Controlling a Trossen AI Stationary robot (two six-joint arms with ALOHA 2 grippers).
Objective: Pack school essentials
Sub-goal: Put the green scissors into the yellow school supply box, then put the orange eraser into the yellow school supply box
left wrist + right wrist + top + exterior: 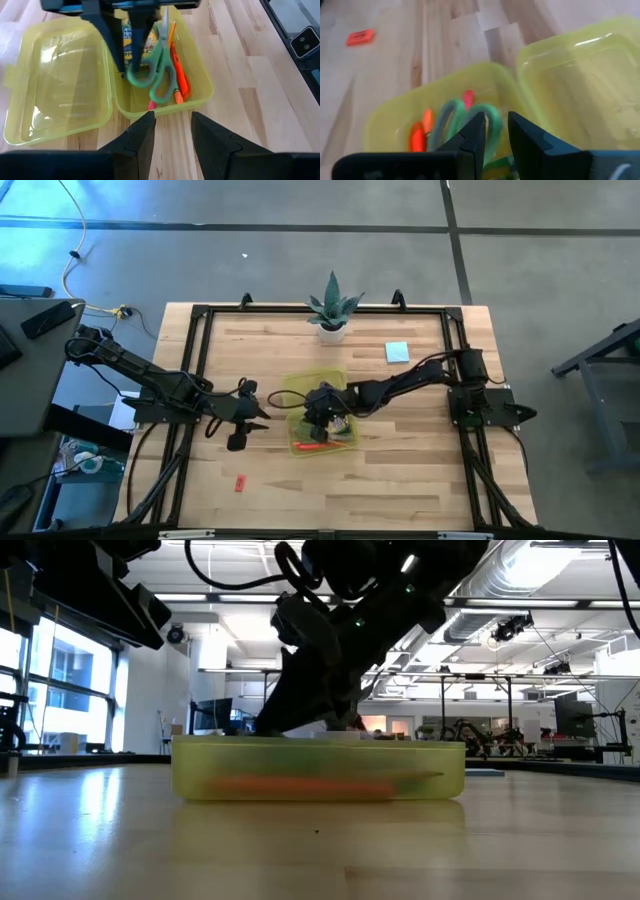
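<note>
The translucent yellow-green case (312, 385) lies open mid-table, with its lid (55, 85) flat beside its tray (202, 87). In the tray lie green-handled scissors (152, 75), orange pens (179, 80), a red pen (151, 105) and a yellow printed pack (131, 35). My right gripper (318, 420) hangs over the tray, open by a narrow gap (496, 132), fingers down at the scissors' handles. My left gripper (258, 418) is open (172, 132) and hovers just left of the case. A red eraser (240, 482) lies on the table near the front, and a light-blue notepad (397, 352) at the far right. My right gripper comes from above with its fingers (136, 50) pointing down into the tray, at the scissors' handle loops (137, 77). The scissors lie on top of the other things in the tray. Whether the fingers touch the loops, I cannot tell.
A spiky green potted plant (332, 308) stands at the far edge, behind the case. A black frame (195, 340) runs around the table top. Bare wood lies in front of the case around the eraser (360, 37) and to the right below the notepad.
</note>
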